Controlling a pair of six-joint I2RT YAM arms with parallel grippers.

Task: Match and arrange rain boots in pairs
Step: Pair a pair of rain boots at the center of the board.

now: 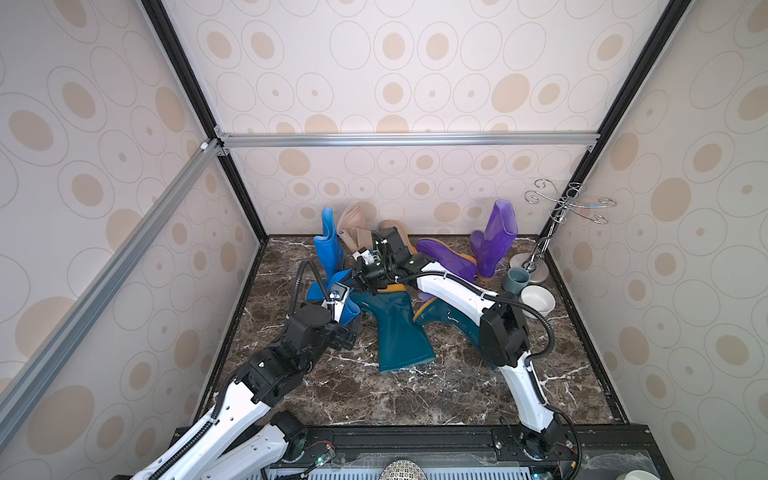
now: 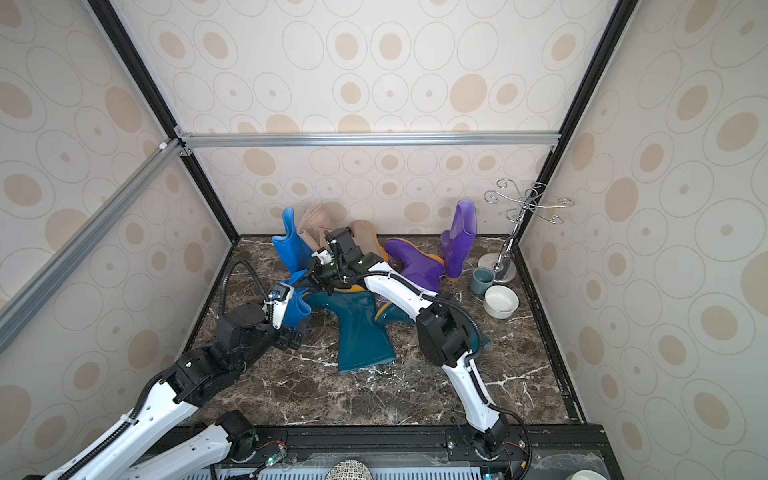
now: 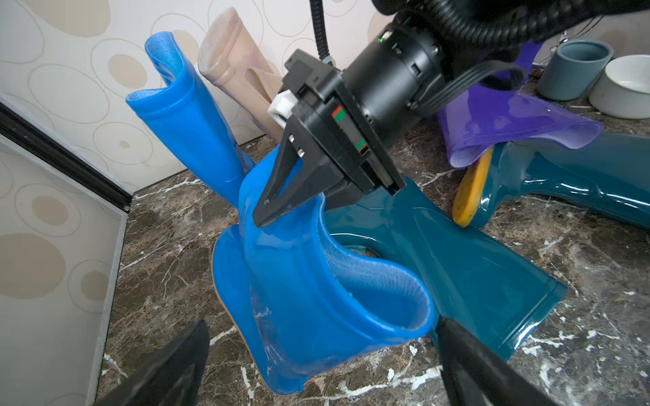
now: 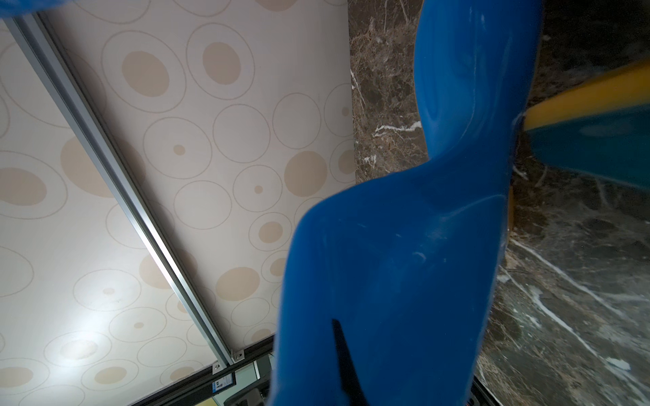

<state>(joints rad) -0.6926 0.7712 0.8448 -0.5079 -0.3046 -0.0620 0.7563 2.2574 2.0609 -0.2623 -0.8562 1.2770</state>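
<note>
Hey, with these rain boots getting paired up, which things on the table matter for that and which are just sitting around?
Job: upright blue boot; held blue boot; beige boot; second beige boot; upright purple boot; lying purple boot; teal boot; second teal boot.
Lying about: grey-blue cup; white bowl; chrome stand.

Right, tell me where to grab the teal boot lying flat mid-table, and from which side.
Take the teal boot at its cuff, probably low from the robot's side. The flattened shaft lies on the table with that open end facing the front, clear of other boots, so one finger could slip inside. The sole end is crowded by the blue boot in the right gripper.
</note>
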